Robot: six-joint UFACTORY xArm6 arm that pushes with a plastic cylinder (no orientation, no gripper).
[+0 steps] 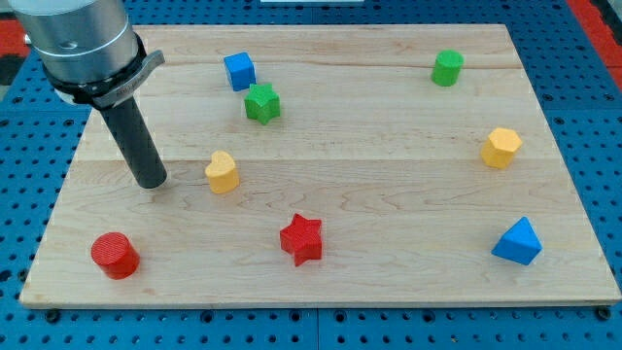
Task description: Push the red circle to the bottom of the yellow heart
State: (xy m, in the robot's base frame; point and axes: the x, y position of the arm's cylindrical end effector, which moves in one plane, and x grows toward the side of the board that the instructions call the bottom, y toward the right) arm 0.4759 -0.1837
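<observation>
Your tip (153, 183) sits on the wooden board (389, 292) at the view's left, touching no block. No fingers on this rig, only the bare dark rod, so nothing to spread or pinch.

Nearest block: the yellow heart (222, 172), just to the view's right of your tip, a clear gap between them. The red circle (116, 255) lies below your tip and a little to the view's left, near the board's bottom-left corner, apart from everything.

Step in hand, as it reads: approach. The circle is not yet engaged, and it stands well short of its goal, the spot directly under the heart.

Next move calls for getting your tip round to the circle's left and slightly lower side, then pushing toward the view's right and a touch upward. Go down the left of the circle; a straight drop would strike its top edge and shove it toward the board's bottom edge.

Watch the red star (301, 238), to the right of the goal spot: overshoot and the circle bumps it.

Far off, no concern: blue cube (239, 71), green star (261, 103), green cylinder (447, 68), yellow hexagon (501, 148), blue triangular block (517, 242).
</observation>
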